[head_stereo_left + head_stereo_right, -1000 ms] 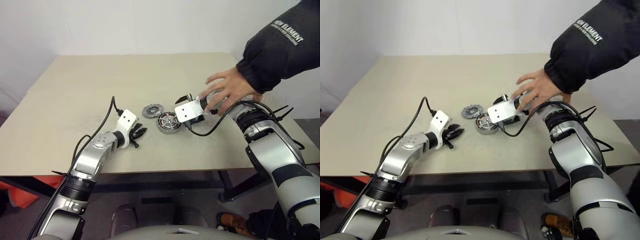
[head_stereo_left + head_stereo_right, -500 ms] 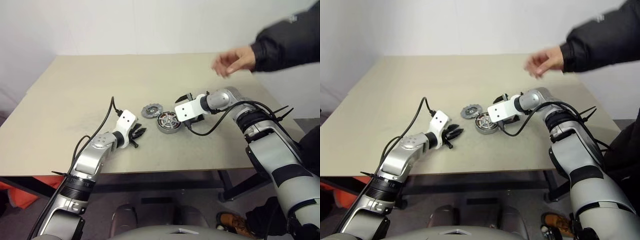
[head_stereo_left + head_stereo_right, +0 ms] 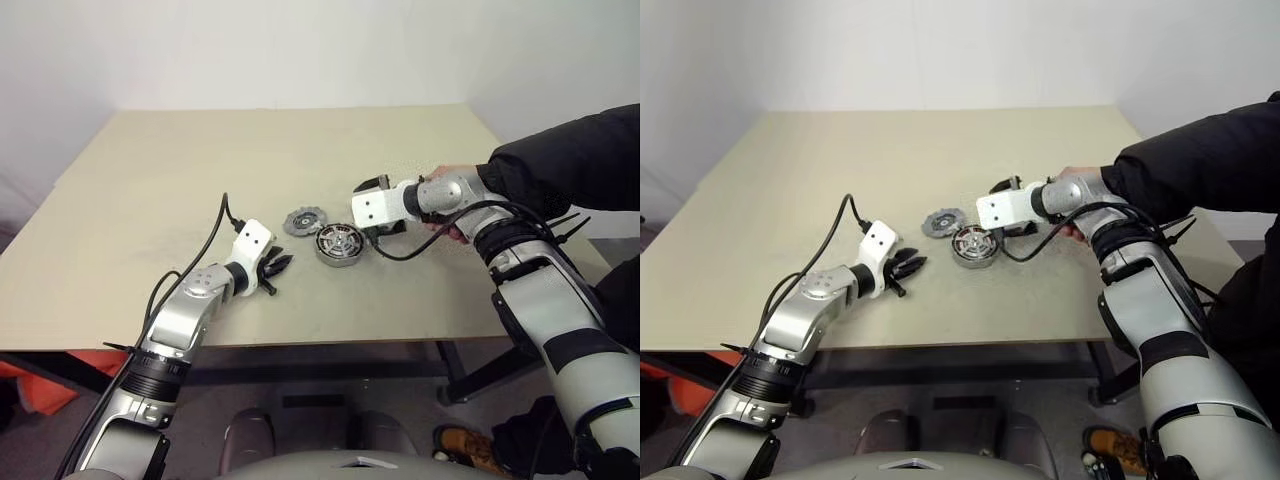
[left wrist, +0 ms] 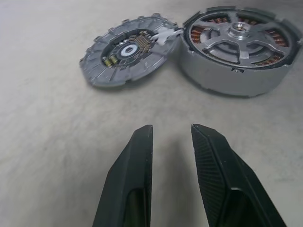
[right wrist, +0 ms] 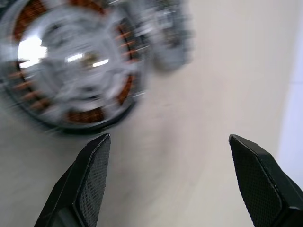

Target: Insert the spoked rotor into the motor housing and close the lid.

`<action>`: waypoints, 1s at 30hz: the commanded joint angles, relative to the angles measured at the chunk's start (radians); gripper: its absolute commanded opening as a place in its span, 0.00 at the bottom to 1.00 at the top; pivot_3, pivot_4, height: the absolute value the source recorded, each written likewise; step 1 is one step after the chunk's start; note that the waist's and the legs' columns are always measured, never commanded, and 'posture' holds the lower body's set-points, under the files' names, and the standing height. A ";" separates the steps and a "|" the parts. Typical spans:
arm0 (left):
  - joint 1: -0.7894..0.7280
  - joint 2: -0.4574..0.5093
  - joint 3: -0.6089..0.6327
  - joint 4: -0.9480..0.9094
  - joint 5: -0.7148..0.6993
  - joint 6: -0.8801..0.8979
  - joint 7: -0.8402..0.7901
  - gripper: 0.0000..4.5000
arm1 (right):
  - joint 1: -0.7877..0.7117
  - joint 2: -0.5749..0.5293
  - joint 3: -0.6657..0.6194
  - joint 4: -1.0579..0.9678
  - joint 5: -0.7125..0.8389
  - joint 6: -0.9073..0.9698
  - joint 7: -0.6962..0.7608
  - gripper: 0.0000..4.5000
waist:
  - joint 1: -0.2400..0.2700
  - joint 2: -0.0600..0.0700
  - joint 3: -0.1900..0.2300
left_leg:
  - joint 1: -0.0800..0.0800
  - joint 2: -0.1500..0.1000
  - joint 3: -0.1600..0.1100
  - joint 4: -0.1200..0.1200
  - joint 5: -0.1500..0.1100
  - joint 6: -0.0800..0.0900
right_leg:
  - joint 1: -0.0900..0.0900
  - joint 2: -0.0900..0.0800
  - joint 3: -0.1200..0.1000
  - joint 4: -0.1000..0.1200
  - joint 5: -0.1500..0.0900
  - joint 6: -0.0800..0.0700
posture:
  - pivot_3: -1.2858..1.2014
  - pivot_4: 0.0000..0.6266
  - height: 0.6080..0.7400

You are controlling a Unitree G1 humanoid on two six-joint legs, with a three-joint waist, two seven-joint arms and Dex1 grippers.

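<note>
Judging by the left wrist view, we take the spoked rotor [image 4: 240, 40] to be seated already inside the motor housing [image 4: 236, 73], its silver spokes showing over the copper windings. That leaves the lid [image 4: 127, 51], which lies flat on the table [image 3: 150, 180] just beside the housing and ahead of our left gripper [image 4: 171, 142]. We expect it to be stiff, fairly light and thin, its notched edge giving good purchase, so we would pinch it across the rim, not by the raised centre. Our left fingers [image 4: 135, 161] stand narrowly parted and hold nothing. Our right gripper [image 5: 170, 146] hangs over the table just right of the housing, fingers spread wide and empty. A person's hand [image 3: 450, 205] rests against our right wrist.
</note>
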State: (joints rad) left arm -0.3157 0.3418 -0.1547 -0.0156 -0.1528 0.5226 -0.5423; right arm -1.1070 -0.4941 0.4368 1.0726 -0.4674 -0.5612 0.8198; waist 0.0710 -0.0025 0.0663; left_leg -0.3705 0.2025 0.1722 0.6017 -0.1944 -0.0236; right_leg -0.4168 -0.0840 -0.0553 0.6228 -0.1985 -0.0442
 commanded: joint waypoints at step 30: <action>-0.006 0.009 0.002 -0.030 0.007 -0.002 -0.015 0.30 | 0.367 0.307 -0.580 -0.278 0.554 0.423 -0.431 1.00 | -0.008 -0.001 -0.001 | 0.020 0.003 -0.001 -0.004 0.003 -0.006 | 0.015 0.006 0.001 -0.002 -0.004 0.006 | 0.52 0.00 1.00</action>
State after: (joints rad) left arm -0.3120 0.3447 -0.1602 -0.0150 -0.1497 0.5240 -0.5580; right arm -0.7634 -0.2034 -0.1443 0.7710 0.0694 -0.1153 0.3865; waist 0.0634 -0.0036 0.0653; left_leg -0.3507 0.2057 0.1717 0.5972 -0.1913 -0.0296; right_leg -0.4019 -0.0783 -0.0539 0.6208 -0.2026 -0.0381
